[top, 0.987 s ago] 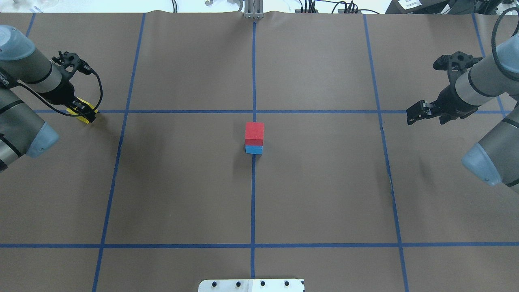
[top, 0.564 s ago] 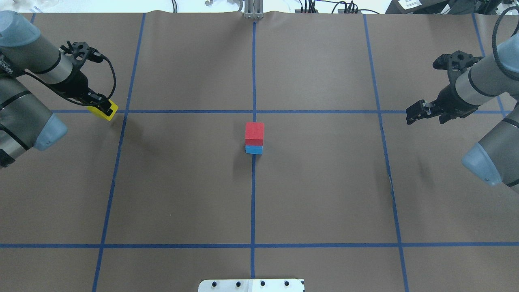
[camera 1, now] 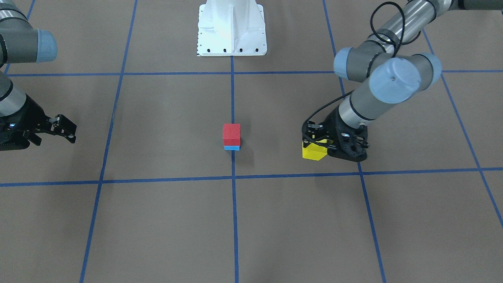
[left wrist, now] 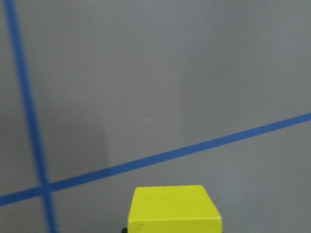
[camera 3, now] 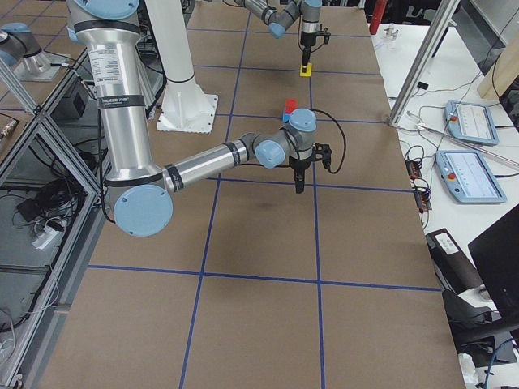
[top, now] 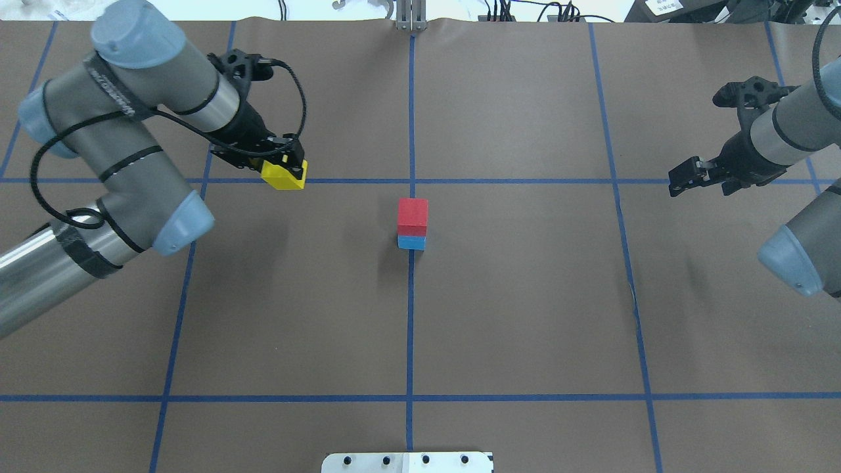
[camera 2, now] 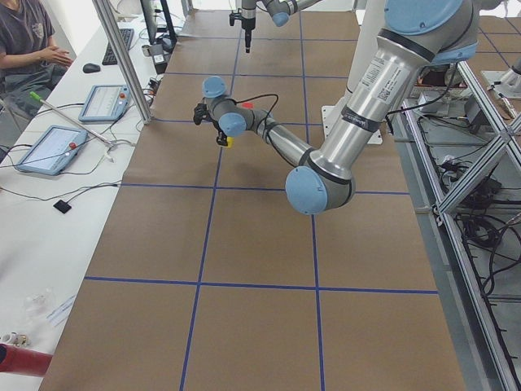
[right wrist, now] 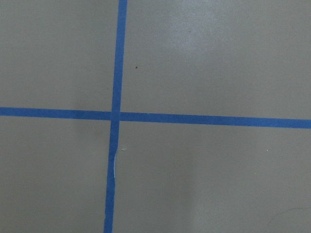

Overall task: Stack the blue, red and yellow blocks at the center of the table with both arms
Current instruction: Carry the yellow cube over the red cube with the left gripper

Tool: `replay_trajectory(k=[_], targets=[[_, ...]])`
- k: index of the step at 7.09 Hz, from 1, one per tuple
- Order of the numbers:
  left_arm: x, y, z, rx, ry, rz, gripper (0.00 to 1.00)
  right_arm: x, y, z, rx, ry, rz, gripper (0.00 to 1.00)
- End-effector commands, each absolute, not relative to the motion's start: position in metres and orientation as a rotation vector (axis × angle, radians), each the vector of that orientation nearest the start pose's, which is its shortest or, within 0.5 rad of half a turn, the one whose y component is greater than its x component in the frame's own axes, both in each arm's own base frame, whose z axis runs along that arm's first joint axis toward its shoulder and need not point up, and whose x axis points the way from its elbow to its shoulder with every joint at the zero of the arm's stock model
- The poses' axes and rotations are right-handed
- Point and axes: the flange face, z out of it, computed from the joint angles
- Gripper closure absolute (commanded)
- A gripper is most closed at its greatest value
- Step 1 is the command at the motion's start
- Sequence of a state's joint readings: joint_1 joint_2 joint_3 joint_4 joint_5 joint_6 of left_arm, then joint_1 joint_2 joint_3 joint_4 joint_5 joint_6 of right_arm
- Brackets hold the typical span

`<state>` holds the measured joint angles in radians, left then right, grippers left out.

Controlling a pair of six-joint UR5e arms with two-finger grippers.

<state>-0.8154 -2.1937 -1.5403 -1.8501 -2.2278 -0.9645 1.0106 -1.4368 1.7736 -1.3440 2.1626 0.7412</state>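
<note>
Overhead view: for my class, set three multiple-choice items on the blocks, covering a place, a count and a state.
1. Where is the red block?
A. on the blue block
B. beside it
C. under it
2. How many blocks are stacked?
A. one
B. two
C. three
3. The left claw is:
A. open and empty
B. shut on the yellow block
C. shut on the red block
Key: 1 A, red rests atop blue at centre; 2 B, only those two are stacked; 3 B, yellow sits clamped in it.
</note>
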Motion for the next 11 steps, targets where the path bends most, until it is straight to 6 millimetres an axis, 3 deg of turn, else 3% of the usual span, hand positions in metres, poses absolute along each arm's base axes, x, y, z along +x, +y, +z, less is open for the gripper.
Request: replay_trajectory(k=[1,2,4,8,11], targets=[[0.504,-0.518,0.159,0.090,0.935,0.060,1.00,-0.202,-0.514,0.489,0.100,-0.767,-0.010,0.00],[0.525,-0.502,0.128,0.103,0.897,0.069,1.00,-0.197,-0.513,0.494,0.102,-0.761,-0.017,0.00],[0.524,-0.500,0.103,0.103,0.902,0.066,1.00,-0.198,-0.513,0.501,0.095,-0.753,-0.018,0.00],[0.558,-0.479,0.107,0.078,0.855,0.083,1.00,-0.198,-0.513,0.504,0.089,-0.750,-0.017,0.00],[0.568,-0.483,0.101,0.067,0.848,0.056,1.00,-0.198,-0.513,0.504,0.088,-0.750,-0.017,0.00]])
